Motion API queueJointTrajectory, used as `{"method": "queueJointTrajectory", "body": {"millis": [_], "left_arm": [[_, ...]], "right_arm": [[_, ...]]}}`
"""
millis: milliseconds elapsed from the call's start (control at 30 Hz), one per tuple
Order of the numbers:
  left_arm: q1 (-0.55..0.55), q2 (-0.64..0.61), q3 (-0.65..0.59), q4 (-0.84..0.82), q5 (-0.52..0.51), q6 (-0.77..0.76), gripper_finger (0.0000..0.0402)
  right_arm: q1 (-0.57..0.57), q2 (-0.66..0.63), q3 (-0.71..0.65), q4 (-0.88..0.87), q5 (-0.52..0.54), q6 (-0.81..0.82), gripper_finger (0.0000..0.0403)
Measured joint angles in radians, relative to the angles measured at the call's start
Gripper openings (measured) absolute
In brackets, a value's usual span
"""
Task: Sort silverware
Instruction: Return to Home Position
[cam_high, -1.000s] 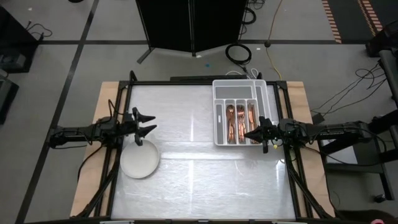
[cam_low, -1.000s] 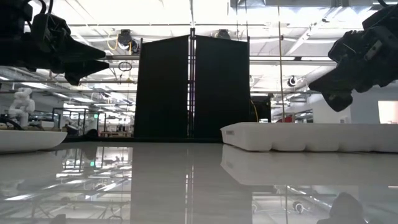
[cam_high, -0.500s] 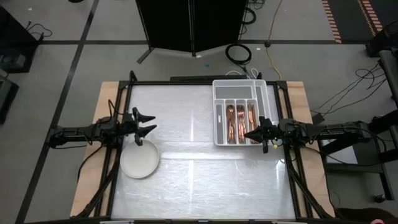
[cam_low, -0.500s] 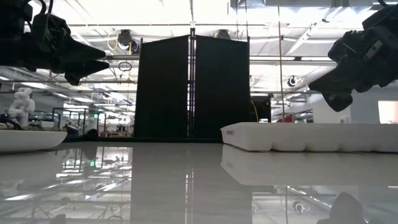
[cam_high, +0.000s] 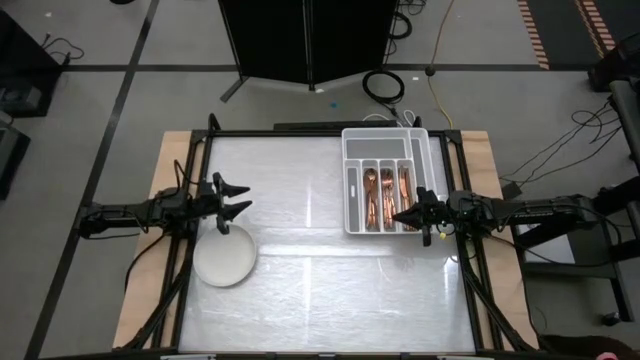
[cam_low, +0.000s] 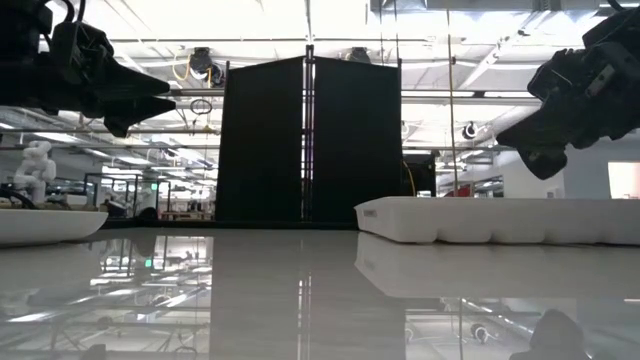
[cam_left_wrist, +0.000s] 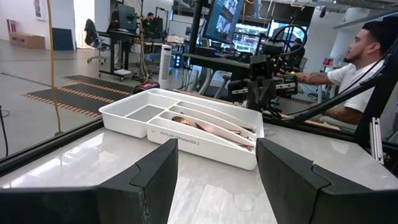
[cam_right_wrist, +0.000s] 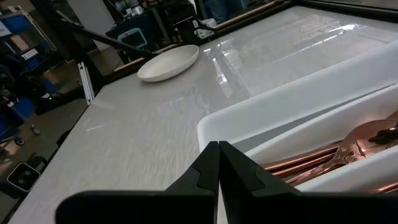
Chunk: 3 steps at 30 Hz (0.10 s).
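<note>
Silverware (cam_high: 383, 195) lies in the tray's (cam_high: 385, 144) long slots, just beside the right gripper (cam_high: 400, 215), whose fingers are pressed together, seemingly on nothing. To home well, it should lift clear of the rim before retreating. Farther off, the left gripper (cam_high: 246, 197) hangs spread near the plate (cam_high: 225, 258).

The glossy white tabletop (cam_high: 320, 300) has bare wooden side edges and stands on a grey floor (cam_high: 100, 110) crossed by dark lines; a black folding screen (cam_high: 305, 40) stands just behind it; a coiled black cable (cam_high: 383, 85) and a yellow cord (cam_high: 438, 95) lie on the floor beside the screen; bright ceiling lights (cam_low: 250, 20) glare overhead; beyond the tabletop, a person (cam_left_wrist: 354, 74) sits at a desk near a large monitor (cam_left_wrist: 227, 18).
</note>
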<state>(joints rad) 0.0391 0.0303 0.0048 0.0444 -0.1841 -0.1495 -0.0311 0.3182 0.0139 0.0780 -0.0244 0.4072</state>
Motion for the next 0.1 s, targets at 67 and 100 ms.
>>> {"method": "queueJointTrajectory", "body": {"millis": [67, 100], "left_arm": [[0.0, 0.0, 0.0, 0.0, 0.0, 0.0, 0.0215], [0.0, 0.0, 0.0, 0.0, 0.0, 0.0, 0.0215]], "right_arm": [[0.0, 0.0, 0.0, 0.0, 0.0, 0.0, 0.0], [0.0, 0.0, 0.0, 0.0, 0.0, 0.0, 0.0]]}}
